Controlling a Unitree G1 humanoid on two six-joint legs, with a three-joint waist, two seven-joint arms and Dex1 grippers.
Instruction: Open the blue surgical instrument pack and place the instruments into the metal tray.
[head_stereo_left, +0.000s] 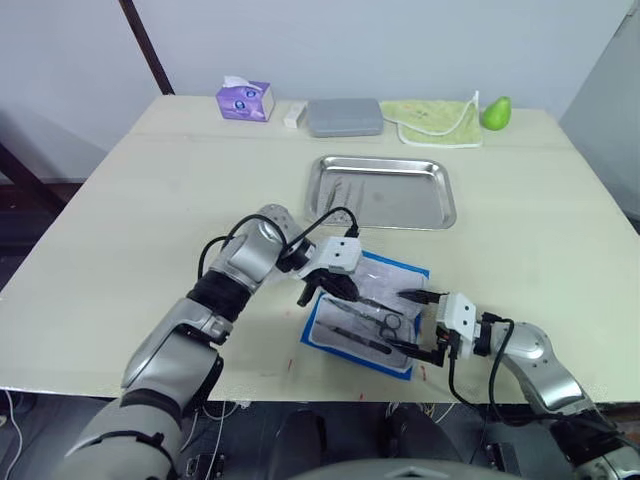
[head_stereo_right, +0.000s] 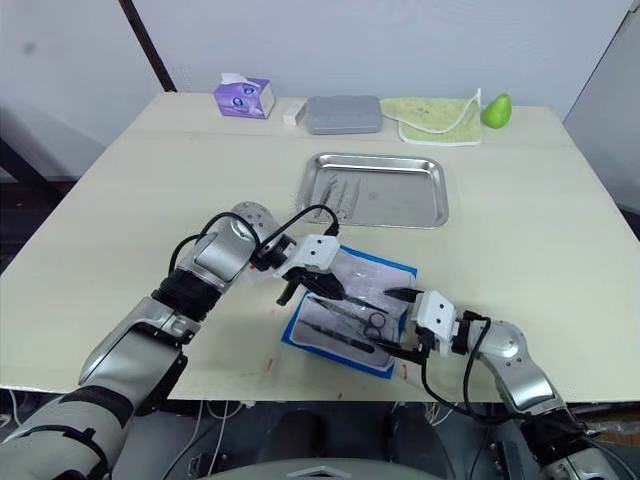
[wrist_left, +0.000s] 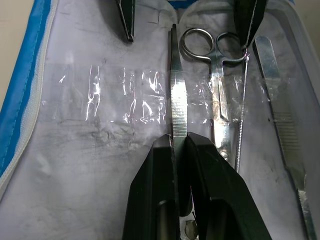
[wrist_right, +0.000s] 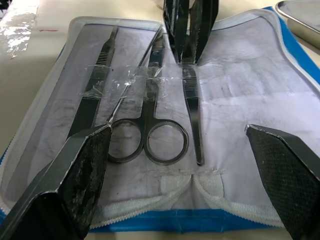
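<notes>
Beige table (head_stereo_left: 560, 230) | left pincer (wrist_left: 181, 150) clenched on tweezers (wrist_left: 176, 95) | right pincer (wrist_right: 180, 165) released | no writing legible

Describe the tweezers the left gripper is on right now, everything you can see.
The tweezers are a slim, flat, silver metal pair with cross-ridged grip faces, tapering to a dark pointed tip. They lie flat on the pale lining of the opened blue surgical instrument pack, partly under a clear plastic strap, beside the ring-handled scissors. The left gripper is shut on their ridged middle. The right gripper hangs open near their tip end, not touching.
</notes>
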